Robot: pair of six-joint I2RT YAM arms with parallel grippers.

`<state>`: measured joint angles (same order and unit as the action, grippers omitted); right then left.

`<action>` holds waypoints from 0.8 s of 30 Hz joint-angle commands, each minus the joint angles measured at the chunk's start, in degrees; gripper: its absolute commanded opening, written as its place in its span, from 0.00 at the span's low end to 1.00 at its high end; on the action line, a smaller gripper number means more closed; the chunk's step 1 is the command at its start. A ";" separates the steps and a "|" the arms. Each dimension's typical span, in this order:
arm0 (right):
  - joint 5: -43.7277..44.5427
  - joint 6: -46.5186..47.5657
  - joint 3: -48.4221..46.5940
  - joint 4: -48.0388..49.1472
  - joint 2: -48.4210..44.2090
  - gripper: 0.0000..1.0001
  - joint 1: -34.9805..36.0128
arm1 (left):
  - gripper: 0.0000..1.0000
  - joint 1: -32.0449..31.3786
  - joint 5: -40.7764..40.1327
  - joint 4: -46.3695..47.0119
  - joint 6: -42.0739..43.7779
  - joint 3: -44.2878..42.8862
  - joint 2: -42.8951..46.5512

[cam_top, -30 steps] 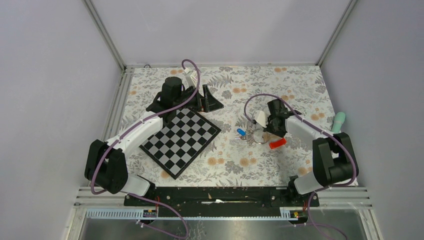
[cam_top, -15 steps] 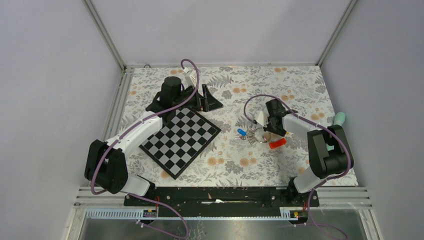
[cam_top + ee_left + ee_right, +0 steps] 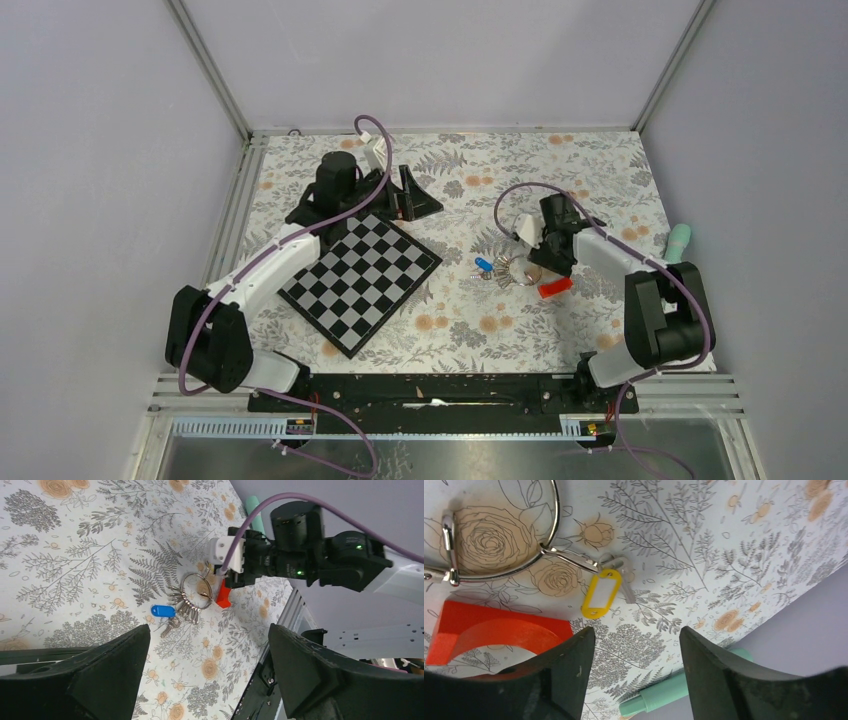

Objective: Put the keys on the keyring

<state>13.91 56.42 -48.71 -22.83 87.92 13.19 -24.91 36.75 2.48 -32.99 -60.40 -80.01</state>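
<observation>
Open and empty: the right claw [image 3: 631, 642] has its jaws spread wide with nothing between them, and it hangs low over the floral tablecloth [image 3: 600, 160], just beside the thin round silver metal keyring [image 3: 557, 515]. The left claw [image 3: 207, 645] is also wide open and empty. It is held up by the far corner of the black-and-white chessboard [image 3: 362, 282], well apart from the work.

The keyring lies flat on the cloth right of centre. From the left wrist I see a fan of slim silver keys [image 3: 186, 609] at its near edge and the blue-capped key [image 3: 163, 611] just beside them. The right wrist shows the key with the yellow tag [image 3: 599, 594] near the ring, with a silver piece running across the ring wire. I can't tell which keys are actually threaded and which are only lying against it.

A red-orange block [image 3: 499, 630] sits beside the ring, and a mint-green pen [image 3: 659, 700] is near the table edge.

I'd call this step post-release, with the yellow-tagged key just let go at the ring. Next the right claw needs to back away from the ring. Both lie thin and flat on the cloth, so the pinch could slip. The left claw doesn't have to come across to help.
</observation>
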 commanded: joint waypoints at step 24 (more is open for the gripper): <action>-14.44 -28.56 -13.67 5.95 -13.00 1.00 -4.40 | 0.99 5.57 -18.26 -7.96 6.57 -11.19 4.41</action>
<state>2.20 38.72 -58.76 -19.79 77.56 9.15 -19.77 24.53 -5.37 -29.30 -67.48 -78.72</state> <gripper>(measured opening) 0.993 0.986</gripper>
